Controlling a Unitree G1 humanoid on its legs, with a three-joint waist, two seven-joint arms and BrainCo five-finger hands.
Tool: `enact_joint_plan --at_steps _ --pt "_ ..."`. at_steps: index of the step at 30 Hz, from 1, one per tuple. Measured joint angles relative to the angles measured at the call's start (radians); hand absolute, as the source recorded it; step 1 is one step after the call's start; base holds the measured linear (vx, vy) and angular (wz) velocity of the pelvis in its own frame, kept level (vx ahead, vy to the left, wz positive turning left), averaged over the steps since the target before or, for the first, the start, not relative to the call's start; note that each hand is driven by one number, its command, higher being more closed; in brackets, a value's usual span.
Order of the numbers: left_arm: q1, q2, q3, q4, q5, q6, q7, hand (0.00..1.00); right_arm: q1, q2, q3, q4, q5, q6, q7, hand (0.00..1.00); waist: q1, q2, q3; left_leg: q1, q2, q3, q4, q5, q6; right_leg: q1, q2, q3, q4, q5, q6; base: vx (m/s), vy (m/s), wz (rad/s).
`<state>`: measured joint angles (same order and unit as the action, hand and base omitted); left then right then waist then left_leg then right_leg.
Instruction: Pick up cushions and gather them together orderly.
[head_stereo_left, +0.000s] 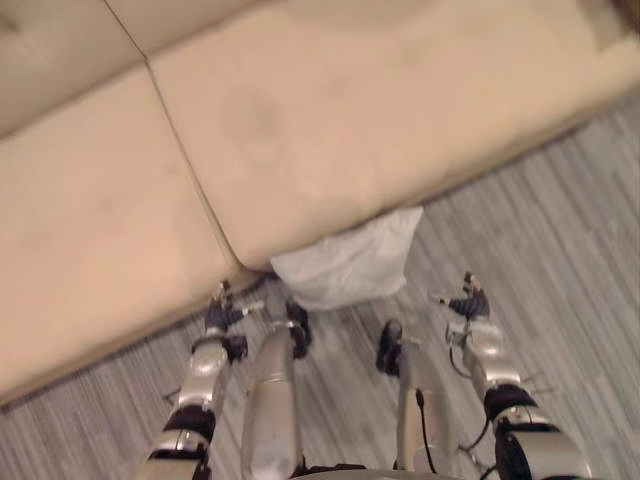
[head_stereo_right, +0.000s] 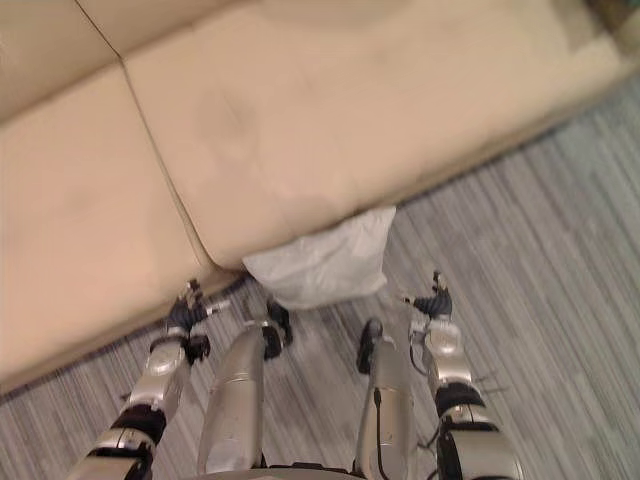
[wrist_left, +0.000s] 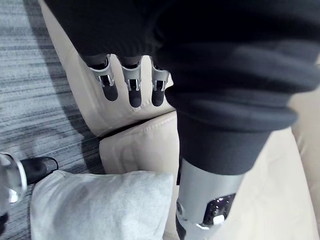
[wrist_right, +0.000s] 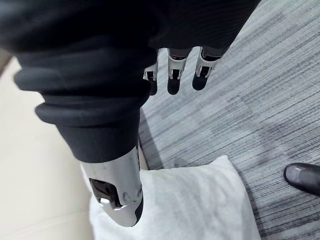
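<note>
A pale grey cushion (head_stereo_left: 350, 262) lies on the striped floor, leaning against the front edge of the beige sofa (head_stereo_left: 300, 130). It also shows in the left wrist view as cushion (wrist_left: 100, 205) and in the right wrist view as cushion (wrist_right: 195, 205). My left hand (head_stereo_left: 226, 314) hangs low to the cushion's left, by the sofa's front, fingers (wrist_left: 131, 90) relaxed and holding nothing. My right hand (head_stereo_left: 468, 304) hangs to the cushion's right over the floor, fingers (wrist_right: 172, 80) relaxed, nothing in them. Neither hand touches the cushion.
The sofa has two wide seat cushions split by a seam (head_stereo_left: 185, 170) and spans the upper part of the eye views. Grey striped carpet (head_stereo_left: 560, 240) runs in front and to the right.
</note>
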<state>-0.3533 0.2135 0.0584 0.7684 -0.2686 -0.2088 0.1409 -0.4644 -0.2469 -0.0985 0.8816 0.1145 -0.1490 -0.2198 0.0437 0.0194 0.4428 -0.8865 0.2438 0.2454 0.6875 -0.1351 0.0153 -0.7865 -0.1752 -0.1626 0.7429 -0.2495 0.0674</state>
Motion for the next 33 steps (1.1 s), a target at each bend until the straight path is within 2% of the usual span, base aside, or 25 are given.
enact_joint_plan --at_steps 5,7,8,12,13,17,23,26,29,31,33 --pt "-0.230 -0.036 0.032 -0.020 -0.037 -0.007 0.039 0.00 -0.229 -0.015 0.049 -0.005 0.015 -0.001 -0.035 0.00 0.000 0.000 0.078 -0.271 0.030 -0.044 0.154 -0.003 0.020 -0.268 -0.002 0.012 0.173 -0.023 -0.022 -0.08 -0.010 -0.05" --pt "-0.279 -0.061 0.041 -0.050 -0.052 -0.033 0.082 0.00 -0.310 -0.019 0.061 -0.007 0.015 -0.001 -0.046 0.00 0.008 -0.001 0.086 -0.361 0.038 -0.056 0.202 -0.005 0.022 -0.360 -0.003 0.014 0.231 -0.033 -0.029 -0.05 -0.038 -0.03" --pt "-0.294 -0.081 0.063 -0.075 -0.058 -0.059 0.110 0.00 -0.363 -0.024 0.062 -0.008 0.015 -0.001 -0.062 0.00 0.025 -0.001 0.093 -0.413 0.042 -0.059 0.231 -0.005 0.022 -0.419 -0.005 0.024 0.272 -0.044 -0.030 -0.04 -0.050 0.00" --pt "-0.379 -0.078 0.055 -0.073 -0.074 -0.042 0.132 0.00 -0.487 -0.010 0.091 -0.011 0.010 0.000 -0.090 0.00 0.029 -0.001 0.094 -0.543 0.037 -0.103 0.280 -0.002 0.017 -0.528 -0.021 -0.004 0.345 -0.067 -0.041 -0.05 -0.040 0.16" --pt "-0.417 -0.094 0.052 -0.074 -0.074 -0.040 0.155 1.00 -0.515 -0.007 0.087 -0.010 0.009 0.001 -0.109 1.00 0.029 -0.001 0.094 -0.574 0.034 -0.108 0.293 0.000 0.016 -0.556 -0.026 -0.007 0.366 -0.073 -0.041 -0.06 -0.019 0.21" --pt "-0.450 -0.120 0.010 -0.136 -0.073 -0.032 0.216 1.00 -0.581 0.013 0.086 -0.018 0.003 0.005 -0.159 1.00 0.027 -0.001 0.094 -0.632 0.035 -0.100 0.307 -0.002 0.018 -0.622 -0.036 0.002 0.397 -0.078 -0.037 -0.06 0.013 0.05" --pt "-0.446 -0.112 -0.025 -0.202 -0.073 -0.008 0.282 1.00 -0.546 0.015 0.127 -0.167 -0.006 0.025 -0.213 1.00 0.020 -0.002 0.094 -0.638 0.054 -0.095 0.316 0.012 0.018 -0.635 -0.025 0.003 0.408 -0.073 -0.045 -0.04 0.015 -0.04" --pt "-0.414 -0.095 -0.055 -0.277 -0.073 0.008 0.300 1.00 -0.504 0.026 0.140 -0.278 -0.006 0.025 -0.223 1.00 -0.004 -0.003 0.093 -0.627 0.060 -0.096 0.314 0.018 0.019 -0.625 -0.018 0.003 0.408 -0.073 -0.046 -0.02 0.012 -0.05" --pt "-0.403 -0.088 -0.100 -0.364 -0.072 0.008 0.299 1.00 -0.434 0.027 0.139 -0.396 -0.006 0.025 -0.228 1.00 -0.011 -0.003 0.092 -0.569 0.069 -0.095 0.299 0.021 0.013 -0.571 -0.013 0.002 0.393 -0.069 -0.052 -0.03 0.004 -0.05" --pt "-0.392 -0.085 -0.101 -0.446 -0.070 0.004 0.299 1.00 -0.382 0.040 0.139 -0.479 -0.005 0.019 -0.228 1.00 -0.026 -0.003 0.092 -0.506 0.069 -0.094 0.268 0.027 0.002 -0.508 -0.008 -0.005 0.364 -0.066 -0.057 -0.03 -0.016 0.00" --pt "-0.353 -0.082 -0.101 -0.537 -0.060 -0.035 0.295 1.00 -0.287 0.078 0.139 -0.589 -0.004 -0.018 -0.226 1.00 -0.031 -0.018 0.066 -0.407 0.070 -0.081 0.197 0.033 -0.017 -0.422 0.003 -0.011 0.297 -0.053 -0.072 -0.02 -0.038 -0.06"
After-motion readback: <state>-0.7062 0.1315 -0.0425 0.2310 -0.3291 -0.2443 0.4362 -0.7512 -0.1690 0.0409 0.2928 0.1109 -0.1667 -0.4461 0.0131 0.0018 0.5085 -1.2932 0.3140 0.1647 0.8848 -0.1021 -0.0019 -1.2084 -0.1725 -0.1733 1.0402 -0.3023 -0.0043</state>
